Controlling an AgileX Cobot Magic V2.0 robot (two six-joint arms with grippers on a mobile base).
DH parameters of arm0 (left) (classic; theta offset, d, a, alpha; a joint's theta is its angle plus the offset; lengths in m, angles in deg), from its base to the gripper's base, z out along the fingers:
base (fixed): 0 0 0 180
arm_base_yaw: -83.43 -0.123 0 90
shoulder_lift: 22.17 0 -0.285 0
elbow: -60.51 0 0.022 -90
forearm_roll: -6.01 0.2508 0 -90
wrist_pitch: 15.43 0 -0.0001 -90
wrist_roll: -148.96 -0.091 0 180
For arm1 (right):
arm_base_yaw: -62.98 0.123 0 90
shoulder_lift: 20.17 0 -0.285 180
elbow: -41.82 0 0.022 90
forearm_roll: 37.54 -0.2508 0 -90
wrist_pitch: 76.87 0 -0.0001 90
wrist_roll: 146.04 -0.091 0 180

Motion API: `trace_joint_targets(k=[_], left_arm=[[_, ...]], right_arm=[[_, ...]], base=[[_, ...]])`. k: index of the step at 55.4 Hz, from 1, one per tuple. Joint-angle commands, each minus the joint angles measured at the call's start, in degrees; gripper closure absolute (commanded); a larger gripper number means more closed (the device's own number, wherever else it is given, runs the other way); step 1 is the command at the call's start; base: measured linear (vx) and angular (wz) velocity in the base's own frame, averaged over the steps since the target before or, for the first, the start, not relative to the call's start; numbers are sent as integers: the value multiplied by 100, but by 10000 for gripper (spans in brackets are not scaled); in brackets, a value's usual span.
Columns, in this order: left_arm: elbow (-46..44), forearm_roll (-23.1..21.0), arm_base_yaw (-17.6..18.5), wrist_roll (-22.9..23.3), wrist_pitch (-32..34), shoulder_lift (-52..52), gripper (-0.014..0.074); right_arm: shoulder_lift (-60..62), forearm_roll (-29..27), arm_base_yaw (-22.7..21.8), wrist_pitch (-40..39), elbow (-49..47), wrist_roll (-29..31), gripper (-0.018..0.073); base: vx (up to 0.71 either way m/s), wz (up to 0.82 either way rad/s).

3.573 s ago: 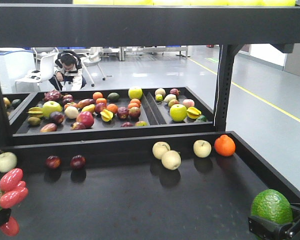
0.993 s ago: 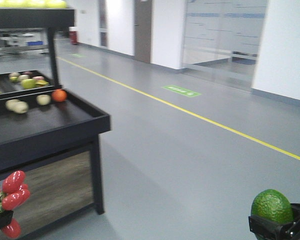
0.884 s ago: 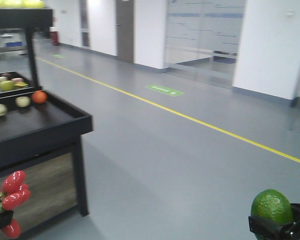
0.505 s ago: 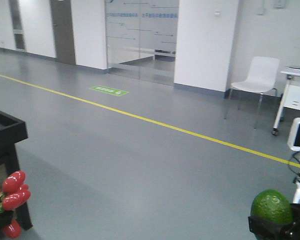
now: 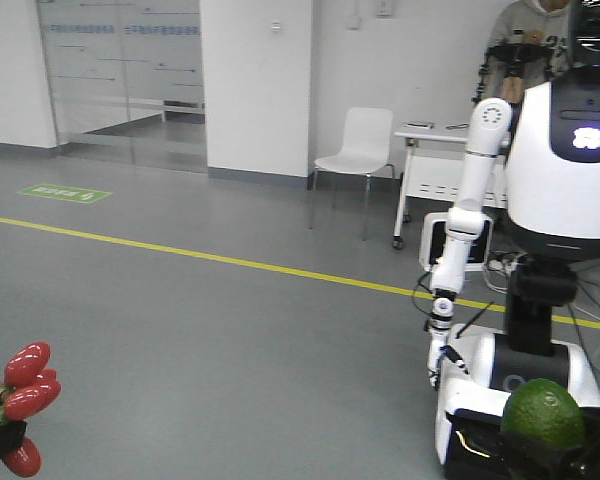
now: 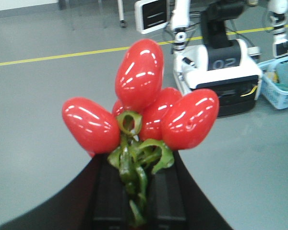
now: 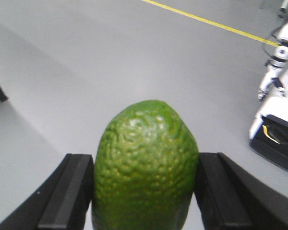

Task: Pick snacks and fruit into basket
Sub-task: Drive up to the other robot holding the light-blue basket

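In both grippers, fruit: left [image 6: 134, 191] clamps red cluster [image 6: 144, 112] by its stem, right [image 7: 144, 191] pinches upright avocado [image 7: 146, 167]. Ahead-right of left wrist, blue basket [image 6: 281, 88] (beside white robot [image 5: 550, 200]), nearer right arm.

Readable: "02" in pale digits on the dark front panel of the white robot base [image 6: 225, 64], left wrist view. On the green floor sign [image 5: 65, 193] and the frosted glass wall [image 5: 120, 60], marks only, too small and blurred to read. Nothing else legible.
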State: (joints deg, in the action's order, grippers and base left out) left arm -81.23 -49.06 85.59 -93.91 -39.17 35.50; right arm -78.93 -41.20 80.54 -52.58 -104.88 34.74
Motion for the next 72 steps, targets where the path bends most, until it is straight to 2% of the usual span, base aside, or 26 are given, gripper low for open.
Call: trace_joint_targets(k=[1, 50, 72], left_arm=[[-138, -181, 11, -2, 229, -47, 602], [-138, -181, 11, -2, 229, -47, 602], [-138, -181, 11, -2, 229, -47, 602]], right_arm=[[77, 26, -10, -532, -186, 4, 568], [77, 26, -10, -532, -186, 4, 568], [77, 26, -10, -532, -186, 4, 568]], base=[[4, -56], [13, -65], [21, -46]])
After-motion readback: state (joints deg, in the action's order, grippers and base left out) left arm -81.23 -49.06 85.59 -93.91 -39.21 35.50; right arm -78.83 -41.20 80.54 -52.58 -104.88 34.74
